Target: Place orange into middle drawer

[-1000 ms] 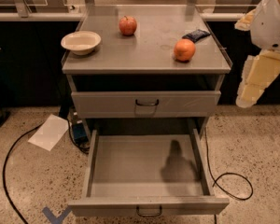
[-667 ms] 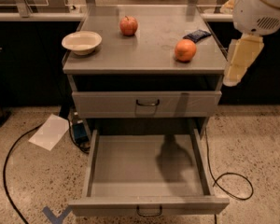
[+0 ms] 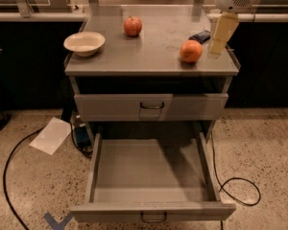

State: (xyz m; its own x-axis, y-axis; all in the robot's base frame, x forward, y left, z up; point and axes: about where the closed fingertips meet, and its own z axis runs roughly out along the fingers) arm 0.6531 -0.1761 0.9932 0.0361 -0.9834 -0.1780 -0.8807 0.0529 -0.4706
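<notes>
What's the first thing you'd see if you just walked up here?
The big middle drawer, pulled wide open at the bottom. Then the bright orange on the right of the cabinet top, with the robot's gripper hanging just to its right.

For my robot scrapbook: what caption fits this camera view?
Gripper beside the orange on the cabinet top; middle drawer pulled open below.

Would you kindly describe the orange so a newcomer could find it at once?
On the grey cabinet top, near its right front edge, the orange sits just left of the hand. Unlike the redder apple farther back, it is uniformly orange.
</notes>
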